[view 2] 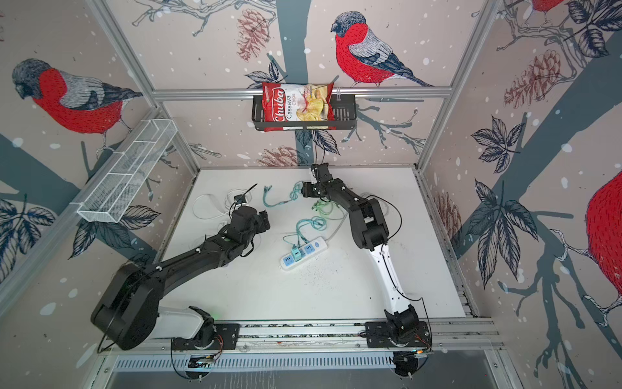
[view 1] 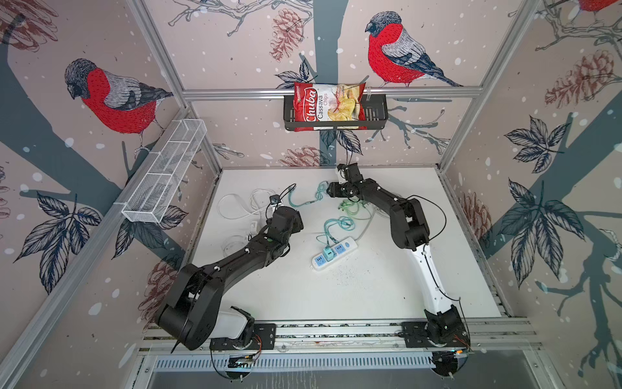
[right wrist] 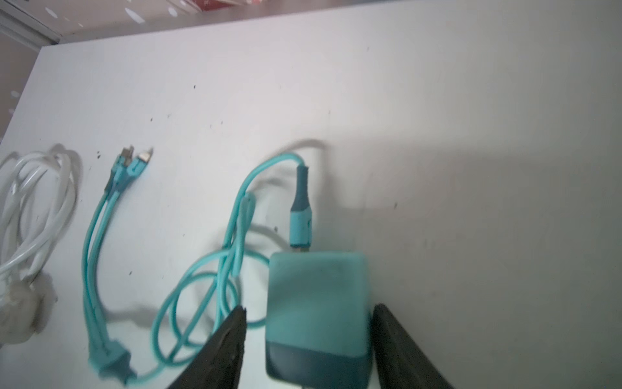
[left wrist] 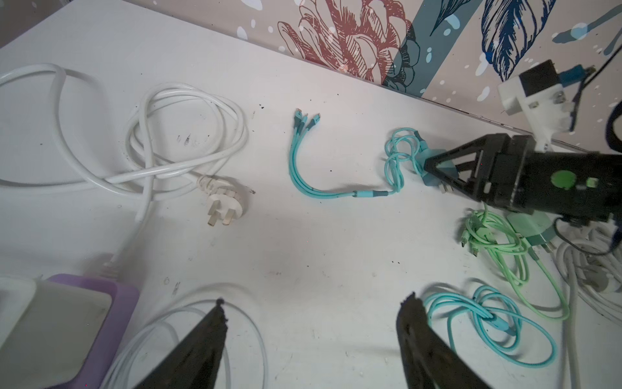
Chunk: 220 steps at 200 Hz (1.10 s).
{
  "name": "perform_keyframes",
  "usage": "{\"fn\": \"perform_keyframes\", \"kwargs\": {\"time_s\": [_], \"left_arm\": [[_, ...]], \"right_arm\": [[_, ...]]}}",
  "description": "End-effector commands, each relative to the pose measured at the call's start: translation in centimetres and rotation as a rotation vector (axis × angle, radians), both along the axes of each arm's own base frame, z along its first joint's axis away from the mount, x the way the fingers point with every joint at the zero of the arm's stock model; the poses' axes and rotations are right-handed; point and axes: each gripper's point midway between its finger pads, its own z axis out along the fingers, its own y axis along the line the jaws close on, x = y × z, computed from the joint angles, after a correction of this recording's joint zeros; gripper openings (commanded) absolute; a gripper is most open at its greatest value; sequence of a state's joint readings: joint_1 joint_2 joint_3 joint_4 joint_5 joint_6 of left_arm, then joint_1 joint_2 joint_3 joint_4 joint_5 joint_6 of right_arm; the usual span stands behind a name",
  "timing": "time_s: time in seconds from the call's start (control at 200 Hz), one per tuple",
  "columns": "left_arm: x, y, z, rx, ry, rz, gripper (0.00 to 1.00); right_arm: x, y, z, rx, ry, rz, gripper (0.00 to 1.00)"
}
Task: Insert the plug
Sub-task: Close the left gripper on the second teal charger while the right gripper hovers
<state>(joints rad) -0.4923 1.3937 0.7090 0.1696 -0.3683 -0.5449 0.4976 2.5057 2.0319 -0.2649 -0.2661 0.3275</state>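
My right gripper (right wrist: 309, 307) stands open around the teal plug (right wrist: 318, 286). One of my fingers (right wrist: 397, 336) is right against the block's side. The other leaves a thin gap, so I cannot call this a firm hold. The plug lies flat on the white table (view 1: 370, 296). In both top views it is well apart from the power strip (view 1: 336, 252) (view 2: 304, 253), on the strip's far side towards the back wall. Its teal cable (right wrist: 202, 286) loops on the table just beside it and runs out to a bunch of small connector ends (right wrist: 131, 161), farther still from the strip. A second teal plug (view 1: 327, 252) already sits in one of the strip's sockets, with its own cable coiled just behind the strip. A green cable (view 1: 351, 205) lies tangled between the strip and my right gripper (view 1: 331, 189). My left gripper (left wrist: 314, 299) is spread wide with nothing between its jaws. It hangs over bare table to the strip's left and a little beyond it. Past it, farther from the strip, lies a coiled white cord (left wrist: 151, 141) whose three-pin end rests prongs up on the table.
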Motion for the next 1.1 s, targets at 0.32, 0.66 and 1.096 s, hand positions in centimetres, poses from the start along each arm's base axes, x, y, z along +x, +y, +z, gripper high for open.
{"fn": "perform_keyframes", "kwargs": {"time_s": [0.32, 0.66, 1.096], "left_arm": [[3.2, -2.8, -0.9, 0.021, -0.092, -0.130, 0.78], [5.0, -6.3, -1.0, 0.076, -0.168, -0.327, 0.78], [12.0, -10.8, -6.6, 0.092, 0.116, -0.428, 0.67]], "right_arm": [[-12.1, 5.3, -1.6, 0.130, 0.303, 0.113, 0.63], [-11.8, 1.9, 2.1, 0.138, 0.249, 0.054, 0.66], [-7.8, -4.6, 7.1, 0.177, 0.130, -0.044, 0.64]]}}
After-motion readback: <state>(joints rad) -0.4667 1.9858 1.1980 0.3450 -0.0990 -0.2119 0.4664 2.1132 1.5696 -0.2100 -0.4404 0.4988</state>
